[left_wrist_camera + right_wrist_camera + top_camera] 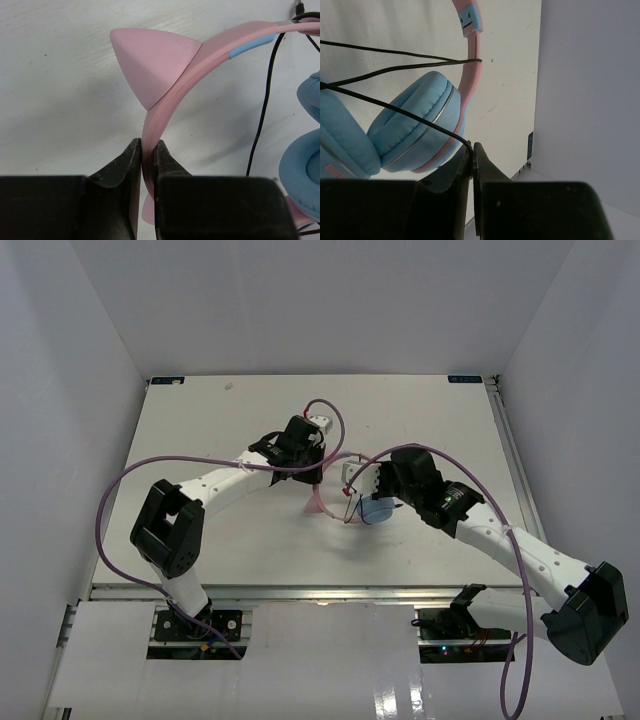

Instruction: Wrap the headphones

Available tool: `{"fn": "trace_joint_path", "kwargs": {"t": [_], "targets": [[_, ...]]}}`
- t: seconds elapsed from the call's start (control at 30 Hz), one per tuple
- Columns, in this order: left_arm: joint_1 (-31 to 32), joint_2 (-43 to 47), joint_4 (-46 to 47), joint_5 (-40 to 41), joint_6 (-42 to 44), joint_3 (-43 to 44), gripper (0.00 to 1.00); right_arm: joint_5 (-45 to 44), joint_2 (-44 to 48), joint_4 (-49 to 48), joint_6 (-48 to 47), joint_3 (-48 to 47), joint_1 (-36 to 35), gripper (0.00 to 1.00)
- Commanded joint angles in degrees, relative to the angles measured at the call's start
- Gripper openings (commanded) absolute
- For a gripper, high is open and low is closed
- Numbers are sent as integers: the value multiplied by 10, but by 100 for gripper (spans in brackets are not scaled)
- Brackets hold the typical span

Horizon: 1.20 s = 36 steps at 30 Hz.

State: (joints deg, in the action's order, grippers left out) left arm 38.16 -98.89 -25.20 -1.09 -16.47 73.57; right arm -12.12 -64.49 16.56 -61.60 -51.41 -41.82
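Pinching the pink headband (200, 55) between its two black fingers (125, 165), the left gripper (147, 150) holds the headphones (378, 508) near the middle of the table, just below a pointy pink cat ear (150, 65) (yes, these headphones have cat ears). To the right of that, the two soft blue ear cups (415, 125) sit close together, and the thin black cable (395, 107) crosses in front of them in a few lines. Further right, the right gripper (471, 150) has its fingers pressed together on that cable, just beside the nearer ear cup. I think the job now is winding the cable round the headphones. To do it well, the left gripper should hold the headband firm so nothing spins. The right one should carry the cable round in neat loops, snug but not yanked, since a thin cable could slip out or drag the headphones over. The white table (220, 420) looks smooth and flat, so things may slide on it. White walls (60, 360) stand on three sides, and the right arm has a wall close by. Thick purple arm cables (130, 475) loop over both arms.
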Motion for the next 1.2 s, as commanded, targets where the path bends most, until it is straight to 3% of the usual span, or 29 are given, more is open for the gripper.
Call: {"fn": "trace_joint_path", "kwargs": {"t": [0.0, 0.4, 0.93, 1.17], "targets": [[5, 57, 30, -120, 71, -9, 0, -20, 14, -57, -36, 15, 2, 9], [6, 119, 45, -211, 140, -66, 0, 145, 8, -29, 32, -3, 45, 12], [5, 177, 44, -250, 123, -58, 0, 374, -17, -13, 122, -26, 157, 22], [6, 195, 42, -260, 100, -37, 0, 542, -46, -19, 187, -30, 208, 24]]}}
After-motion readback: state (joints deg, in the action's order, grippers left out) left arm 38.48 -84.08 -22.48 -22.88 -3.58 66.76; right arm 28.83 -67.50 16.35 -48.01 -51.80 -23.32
